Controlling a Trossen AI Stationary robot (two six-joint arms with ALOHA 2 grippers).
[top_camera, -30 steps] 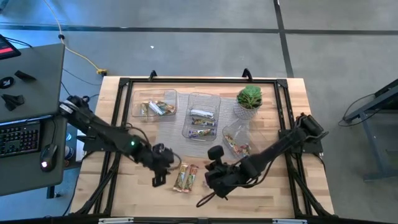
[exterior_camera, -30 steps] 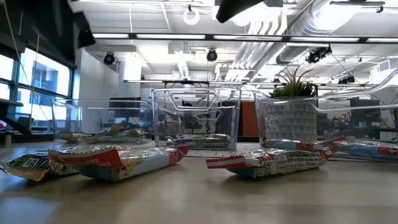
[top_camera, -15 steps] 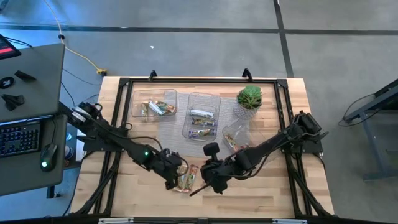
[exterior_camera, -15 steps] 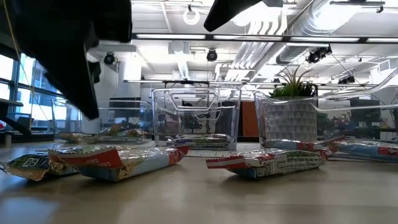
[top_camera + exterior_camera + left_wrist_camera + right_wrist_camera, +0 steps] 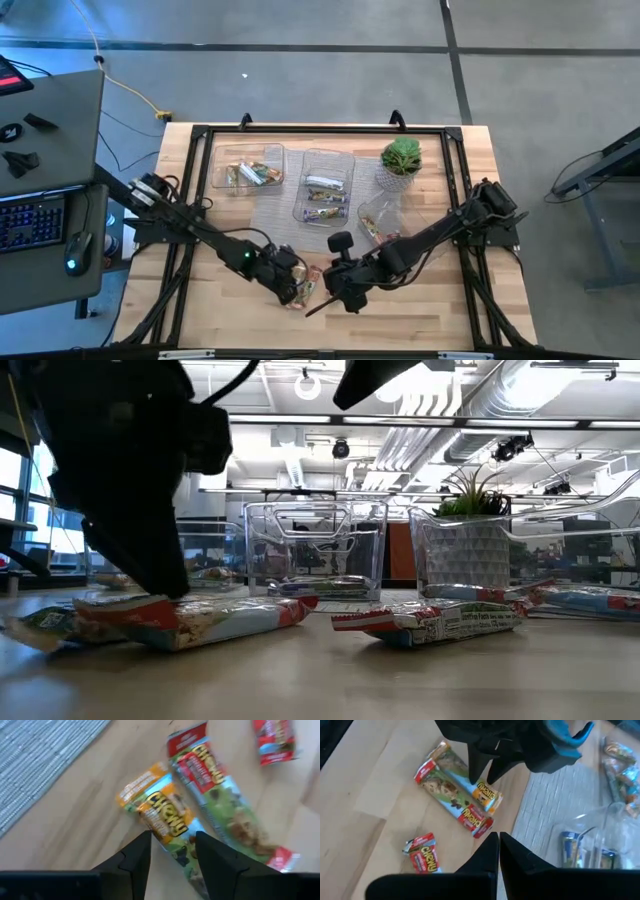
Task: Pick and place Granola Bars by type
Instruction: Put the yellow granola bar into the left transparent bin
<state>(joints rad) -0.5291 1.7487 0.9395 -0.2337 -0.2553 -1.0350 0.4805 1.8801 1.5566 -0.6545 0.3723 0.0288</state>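
Three wrapped bars lie flat on the wood near the table's near edge: an orange-ended bar (image 5: 160,817) (image 5: 482,792), a longer red-ended bar (image 5: 220,800) (image 5: 451,797) beside it, and a short red bar (image 5: 422,852) (image 5: 440,622). My left gripper (image 5: 172,852) (image 5: 290,283) is open and low over the orange-ended bar, one finger on each side. My right gripper (image 5: 498,851) (image 5: 322,303) is shut and hovers just to the right of the bars, touching nothing. More bars lie in the clear trays. My left gripper comes down from above at a slant, its open fingers (image 5: 135,857) across the orange-ended bar's near half (image 5: 172,832). In the low view a fingertip (image 5: 165,585) reaches the wrapper's top. The bar lies flat on the table.
Clear trays holding bars stand at the far side: left tray (image 5: 250,170), middle tray (image 5: 325,185), and a tipped one (image 5: 380,222) beside a potted plant (image 5: 400,158). A grey mat (image 5: 275,215) lies under them. A black frame (image 5: 195,180) rims the table.
My left gripper has moved toward the table's right and down until its open fingers straddle the orange-ended bar. My right gripper has stayed about where it was. In the low view the nearest bars have slid slightly.
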